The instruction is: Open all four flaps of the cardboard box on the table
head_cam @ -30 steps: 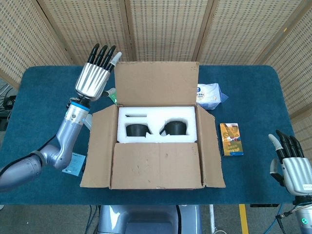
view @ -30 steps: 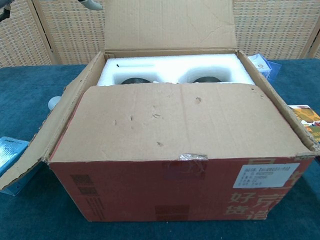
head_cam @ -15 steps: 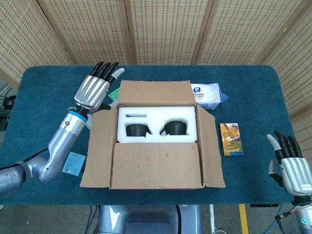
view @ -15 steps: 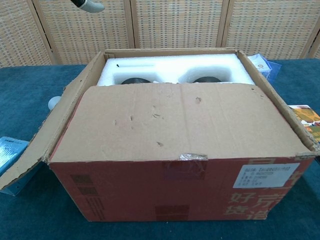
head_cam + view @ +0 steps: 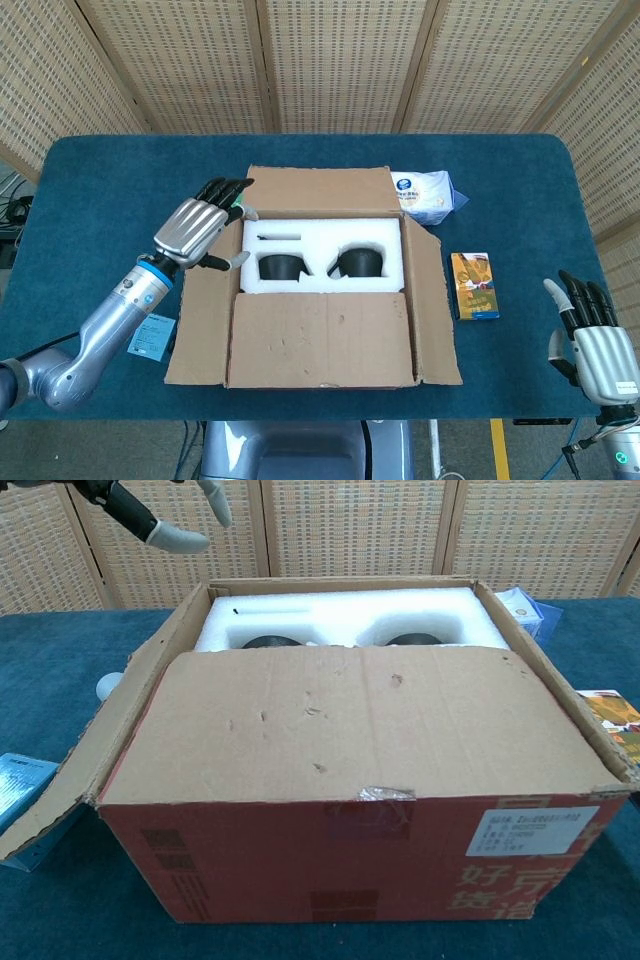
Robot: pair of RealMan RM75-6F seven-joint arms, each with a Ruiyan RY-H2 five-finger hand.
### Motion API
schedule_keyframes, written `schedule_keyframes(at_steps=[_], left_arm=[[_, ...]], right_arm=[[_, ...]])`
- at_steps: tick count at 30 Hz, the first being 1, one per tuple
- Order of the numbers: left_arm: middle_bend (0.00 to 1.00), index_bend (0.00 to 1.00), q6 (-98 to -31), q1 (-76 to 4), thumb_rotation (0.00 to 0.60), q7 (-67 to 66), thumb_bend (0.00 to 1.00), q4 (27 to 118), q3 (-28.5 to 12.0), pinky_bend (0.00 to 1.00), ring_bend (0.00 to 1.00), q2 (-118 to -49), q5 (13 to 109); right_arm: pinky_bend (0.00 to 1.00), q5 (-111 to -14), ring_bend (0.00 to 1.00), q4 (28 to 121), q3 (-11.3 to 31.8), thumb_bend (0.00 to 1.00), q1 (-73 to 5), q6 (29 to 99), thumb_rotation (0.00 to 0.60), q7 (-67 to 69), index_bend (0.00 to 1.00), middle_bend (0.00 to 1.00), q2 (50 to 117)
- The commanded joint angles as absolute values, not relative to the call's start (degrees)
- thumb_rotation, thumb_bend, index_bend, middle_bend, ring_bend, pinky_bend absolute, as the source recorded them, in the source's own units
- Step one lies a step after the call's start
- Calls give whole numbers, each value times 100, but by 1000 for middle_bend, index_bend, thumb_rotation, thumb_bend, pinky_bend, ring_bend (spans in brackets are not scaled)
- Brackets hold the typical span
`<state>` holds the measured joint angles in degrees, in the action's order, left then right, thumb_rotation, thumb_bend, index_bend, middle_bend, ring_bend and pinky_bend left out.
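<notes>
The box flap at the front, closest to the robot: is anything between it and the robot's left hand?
Nothing visible stands between them. The left hand hovers open over the box's left rear corner. The front flap lies across the box's near side, with only the left side flap and white foam nearby.

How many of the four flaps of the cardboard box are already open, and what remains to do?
The cardboard box looks mostly opened: the far flap lies back, the side flaps are spread, and the white foam insert shows. The left hand hovers over the left flap, holding nothing. The near flap lies roughly level rather than folded down, so it may need a push. The right hand waits, idle, at the table edge.
</notes>
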<state>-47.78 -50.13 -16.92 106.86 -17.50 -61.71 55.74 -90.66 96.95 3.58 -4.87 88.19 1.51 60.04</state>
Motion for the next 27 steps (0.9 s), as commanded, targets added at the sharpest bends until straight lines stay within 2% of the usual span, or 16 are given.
schedule_keyframes(at_steps=[1, 4, 11, 19, 27], left_arm=[[0, 356, -4777, -4916, 339, -1547, 337, 10825, -1637, 0, 0, -6147, 5745], [0, 377, -4835, -4850, 313, -1428, 319, 10884, -1573, 0, 0, -6186, 5882], [0, 408, -4776, -4781, 303, -1098, 260, 10963, -1441, 0, 0, -6222, 6103], [0, 435, -4710, -4785, 249, -1056, 198, 11043, -1237, 0, 0, -6292, 6260], [0, 459, -4766, -4850, 245, -1234, 187, 10983, -1113, 0, 0, -6420, 6199]], right_arm=[[0, -9077, 0, 9706, 348, 804, -480, 8823, 600, 143, 0, 1, 6004], [0, -9092, 0, 9715, 340, 803, -471, 8836, 600, 135, 0, 1, 6004], [0, -9085, 0, 9720, 329, 803, -438, 8861, 600, 161, 0, 1, 5990], [0, -9073, 0, 9677, 329, 803, -410, 8887, 600, 211, 0, 1, 5996], [0, -9063, 0, 9657, 328, 802, -387, 8901, 600, 243, 0, 1, 5995]])
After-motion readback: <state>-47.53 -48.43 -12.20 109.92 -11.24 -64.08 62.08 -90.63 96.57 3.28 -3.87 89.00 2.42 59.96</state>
